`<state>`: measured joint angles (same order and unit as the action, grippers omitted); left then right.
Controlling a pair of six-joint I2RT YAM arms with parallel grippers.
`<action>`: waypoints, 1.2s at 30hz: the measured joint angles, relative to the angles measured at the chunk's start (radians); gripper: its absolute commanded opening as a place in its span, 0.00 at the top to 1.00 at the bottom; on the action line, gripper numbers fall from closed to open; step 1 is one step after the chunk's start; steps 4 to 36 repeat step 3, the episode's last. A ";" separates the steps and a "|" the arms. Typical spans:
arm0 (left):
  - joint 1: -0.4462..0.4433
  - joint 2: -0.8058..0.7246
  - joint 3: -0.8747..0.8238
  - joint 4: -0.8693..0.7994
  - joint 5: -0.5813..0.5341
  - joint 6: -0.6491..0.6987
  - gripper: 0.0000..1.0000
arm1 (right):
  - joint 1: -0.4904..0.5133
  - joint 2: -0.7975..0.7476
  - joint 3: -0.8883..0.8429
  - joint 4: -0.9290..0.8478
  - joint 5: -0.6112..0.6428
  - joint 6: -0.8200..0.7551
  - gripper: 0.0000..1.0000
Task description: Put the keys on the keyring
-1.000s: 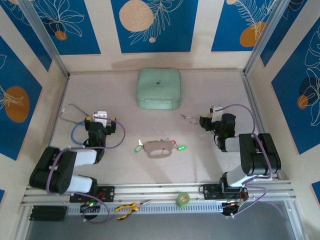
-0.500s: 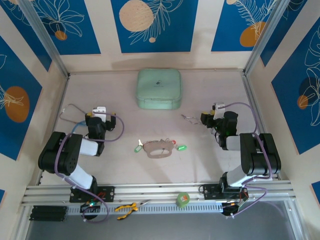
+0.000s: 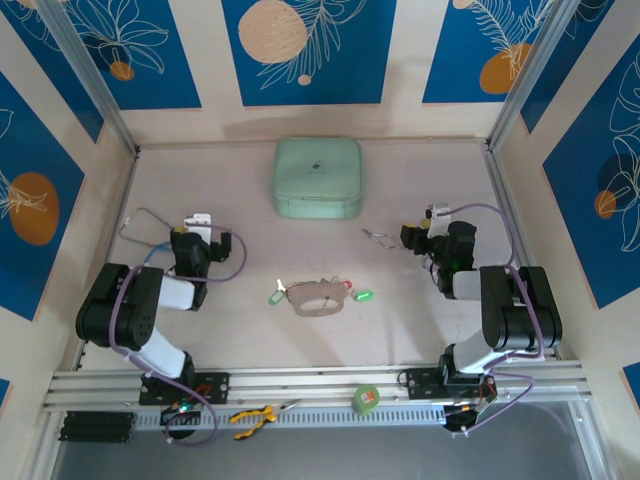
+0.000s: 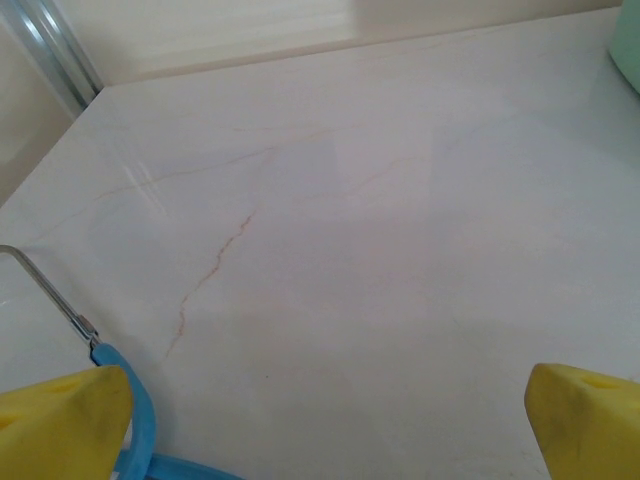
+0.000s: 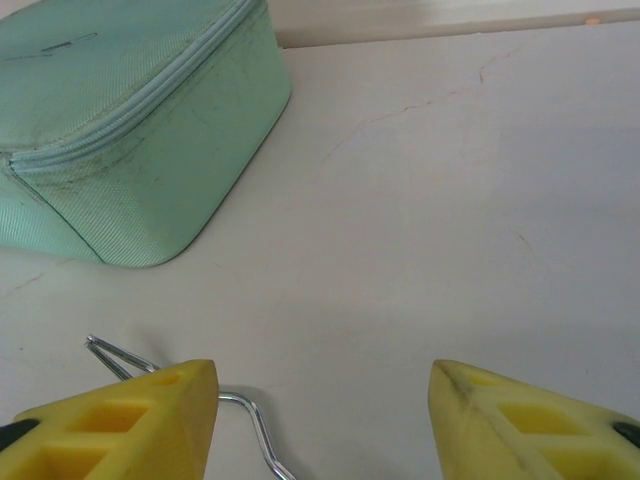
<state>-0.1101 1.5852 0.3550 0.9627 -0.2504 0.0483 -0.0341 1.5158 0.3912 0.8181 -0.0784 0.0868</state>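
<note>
- Pale, faintly veined stone-look counter (image 3: 420, 320) carries everything, boxed in by blue and cream patterned walls.
- Mint green zip case (image 3: 318, 177) sits at the back centre, lying flat. The right wrist view catches its rounded corner up close.
- Left pincer (image 3: 202, 232) is parked over on the left side, released, yellow fingers (image 4: 60, 425) spread wide with just bare counter between them.
- Right pincer (image 3: 425, 235) is on the right side, also released. Its yellow fingers (image 5: 120, 425) stand apart with nothing gripped between them.
- Stethoscope (image 3: 150, 262) with blue tubing lies by the left pincer; in the left wrist view the tube passes right next to one fingertip.
- Keyring (image 3: 318, 298), a tan oval loop, lies flat mid-counter between the two arms, well apart from both pincers.
- Green tape roll (image 3: 366, 399) sits on the front rail, and yellow-handled pliers (image 3: 255, 417) are further left on it.
- Keys (image 3: 364, 295) with green and red tags cluster around the keyring's edge. Can't tell if they're threaded on or just touching it.
- Thin bent wire (image 5: 245, 410) lies on the counter just beside the right pincer's fingertip.
</note>
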 measured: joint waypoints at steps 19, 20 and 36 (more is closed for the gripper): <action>0.005 0.000 0.001 -0.002 0.013 -0.006 0.00 | 0.000 0.000 0.000 -0.003 0.008 0.005 0.01; 0.005 0.000 0.001 -0.002 0.013 -0.006 0.00 | 0.000 0.000 0.000 -0.003 0.008 0.005 0.01; 0.005 0.000 0.001 -0.002 0.013 -0.006 0.00 | 0.000 0.000 0.000 -0.003 0.008 0.005 0.01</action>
